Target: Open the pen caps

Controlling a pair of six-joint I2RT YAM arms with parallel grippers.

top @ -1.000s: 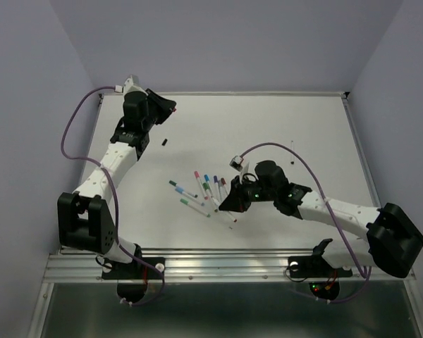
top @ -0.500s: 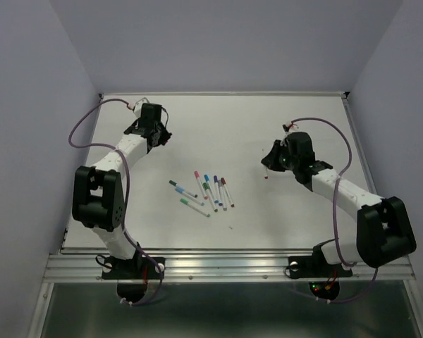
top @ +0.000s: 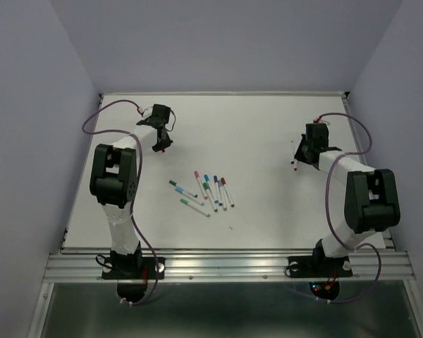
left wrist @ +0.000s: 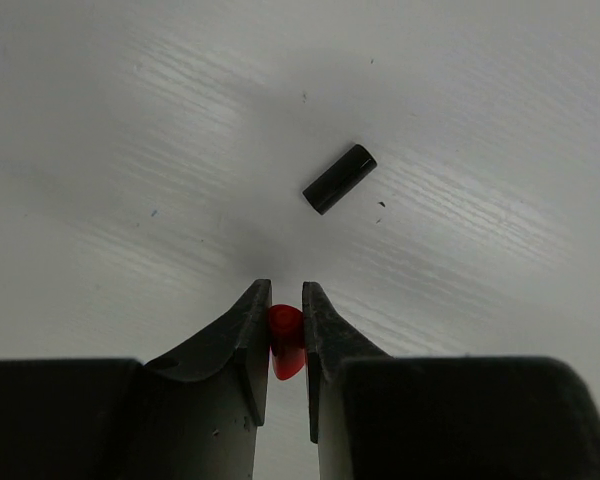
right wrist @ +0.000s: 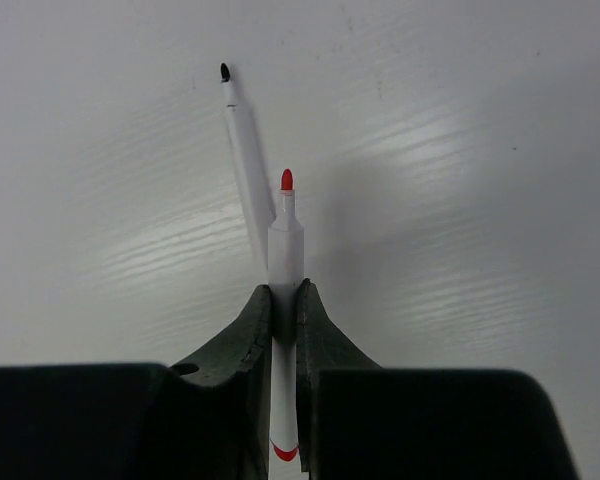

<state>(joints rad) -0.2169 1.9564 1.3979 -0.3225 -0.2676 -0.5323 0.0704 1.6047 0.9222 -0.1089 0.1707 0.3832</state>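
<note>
My left gripper [top: 163, 146] [left wrist: 285, 300] is at the back left of the table, shut on a red pen cap [left wrist: 285, 338]. A loose black cap [left wrist: 339, 178] lies on the table just ahead of it. My right gripper [top: 297, 159] [right wrist: 285, 295] is at the back right, shut on an uncapped white pen [right wrist: 285, 250] with a red tip. A second uncapped pen with a black tip [right wrist: 246, 150] lies on the table beside it. Several capped pens [top: 205, 190] lie in a loose fan mid-table, their caps teal, green, red, blue, purple and dark red.
The table's metal rail runs along its front edge, close to the bases of my arms. Purple cables loop off both arms. Grey walls close in the back and both sides.
Both arms have moved. The right one carried the red-tipped pen to the back right. The left one settled at the back left with the red cap.
</note>
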